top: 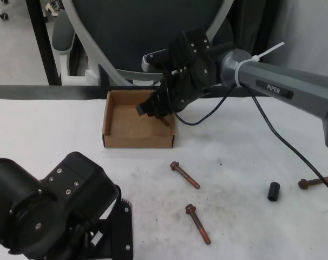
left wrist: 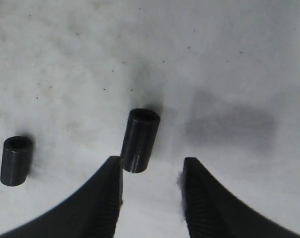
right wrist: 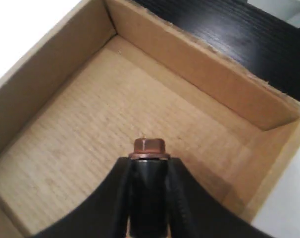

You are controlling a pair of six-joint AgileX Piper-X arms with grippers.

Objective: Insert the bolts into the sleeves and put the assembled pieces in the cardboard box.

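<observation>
The left gripper (left wrist: 152, 166) hangs with its jaws apart, and a black sleeve (left wrist: 140, 140) stands just off one fingertip, outside the gap. The right gripper (right wrist: 149, 171) is clamped on a sleeved bolt (right wrist: 149, 147) over the floor of the cardboard box (right wrist: 51, 89).

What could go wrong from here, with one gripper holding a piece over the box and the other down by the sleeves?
1. The right gripper holds the assembled piece above the floor of the cardboard box; released from there, it may bounce or come apart.
2. The standing sleeve sits off-centre, beside one finger of the open left gripper; closing now could tip it over.
</observation>
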